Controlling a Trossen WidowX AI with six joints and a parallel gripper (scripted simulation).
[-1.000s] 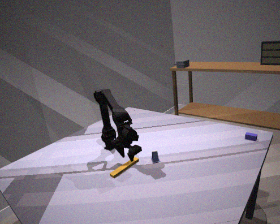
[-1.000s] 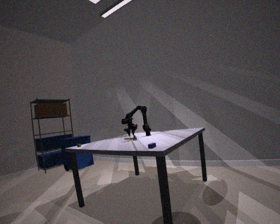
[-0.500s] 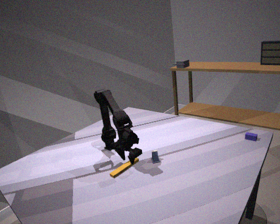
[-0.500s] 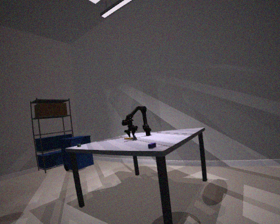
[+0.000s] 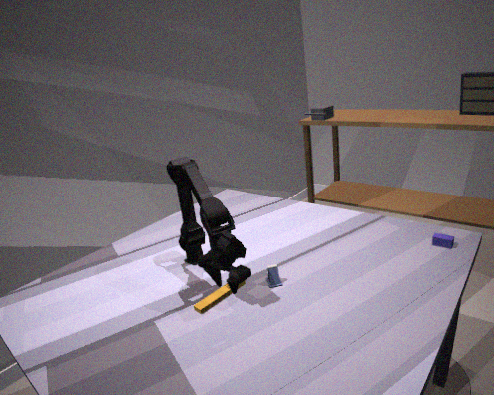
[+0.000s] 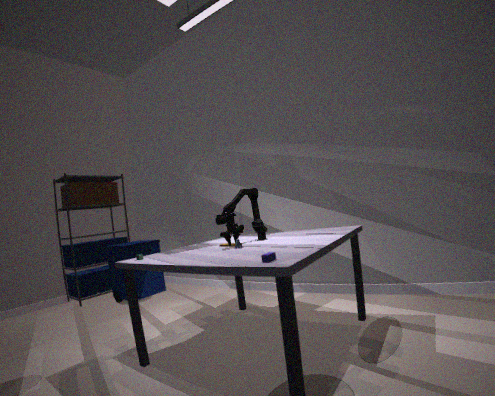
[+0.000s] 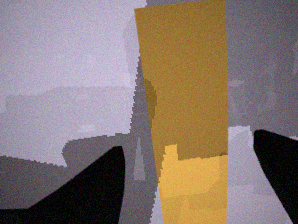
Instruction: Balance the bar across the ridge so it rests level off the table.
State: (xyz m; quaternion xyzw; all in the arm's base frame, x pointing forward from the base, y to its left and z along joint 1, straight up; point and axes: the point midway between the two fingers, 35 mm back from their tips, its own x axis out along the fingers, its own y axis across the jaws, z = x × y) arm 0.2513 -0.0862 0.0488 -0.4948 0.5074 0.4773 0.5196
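You're at the pick-up step: your gripper (image 5: pixel 231 280) stands wide and empty over the right end of the yellow bar (image 5: pixel 211 299), lying flat mid-frame left of the ridge (image 5: pixel 274 275), so next close on it

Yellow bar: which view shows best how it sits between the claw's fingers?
Wrist view: the yellow bar fills the gap, fingers apart. Top view shows the open claw over one end; exterior shows only a speck.
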